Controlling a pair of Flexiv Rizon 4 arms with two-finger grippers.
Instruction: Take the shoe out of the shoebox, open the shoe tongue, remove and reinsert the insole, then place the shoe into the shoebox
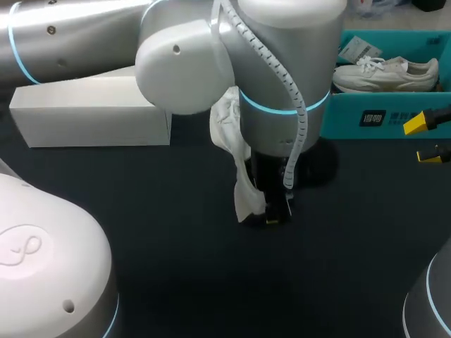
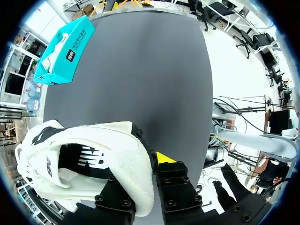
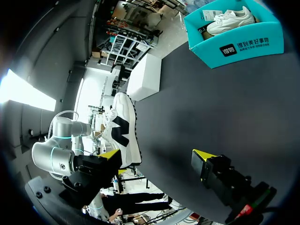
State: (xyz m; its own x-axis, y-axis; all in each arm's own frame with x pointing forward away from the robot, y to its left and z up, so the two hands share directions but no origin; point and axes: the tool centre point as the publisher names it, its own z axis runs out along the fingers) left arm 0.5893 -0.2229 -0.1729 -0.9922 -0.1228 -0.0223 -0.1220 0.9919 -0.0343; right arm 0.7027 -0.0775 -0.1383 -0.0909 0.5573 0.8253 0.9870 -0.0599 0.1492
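So, the left gripper (image 2: 146, 164) was pinching the white shoe (image 2: 93, 159) by its edge, with one yellow tip showing outside it. The right gripper (image 3: 157, 157) was spread wide, holding nothing, with that shoe off beside it. The teal shoebox (image 3: 243, 47) sat well ahead of both, another shoe (image 3: 229, 21) inside.
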